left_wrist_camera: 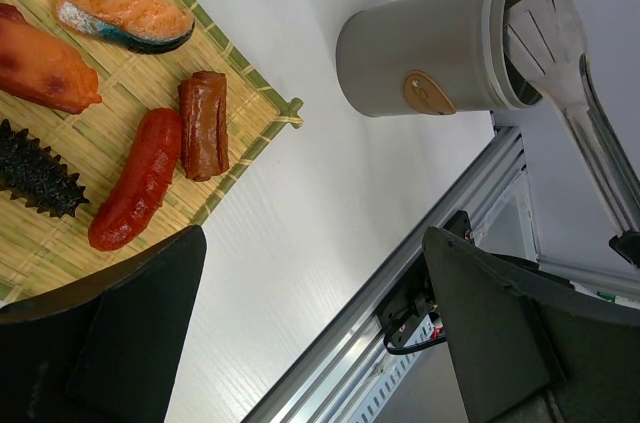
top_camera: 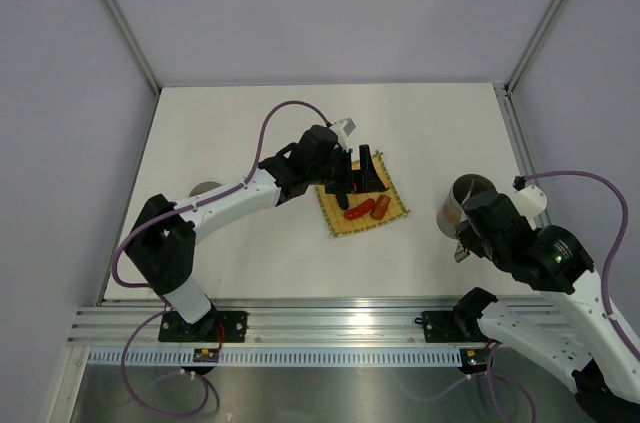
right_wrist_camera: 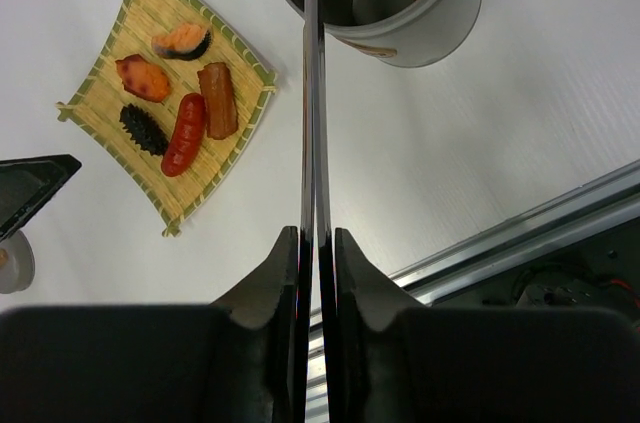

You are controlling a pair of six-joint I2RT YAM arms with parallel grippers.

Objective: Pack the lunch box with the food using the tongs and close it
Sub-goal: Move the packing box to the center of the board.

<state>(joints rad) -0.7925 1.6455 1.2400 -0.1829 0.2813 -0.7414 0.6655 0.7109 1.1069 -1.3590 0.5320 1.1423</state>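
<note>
no readable text — the brown tag (left_wrist_camera: 430, 93) on the lunch box (left_wrist_camera: 400, 43) is illegible.

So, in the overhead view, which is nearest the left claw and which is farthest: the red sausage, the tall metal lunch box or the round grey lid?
From the left claw:
1. Red sausage, on the mat right beside the claw.
2. Lunch box, off to the right side of the table.
3. Round grey lid, far left and partly hidden.
</note>
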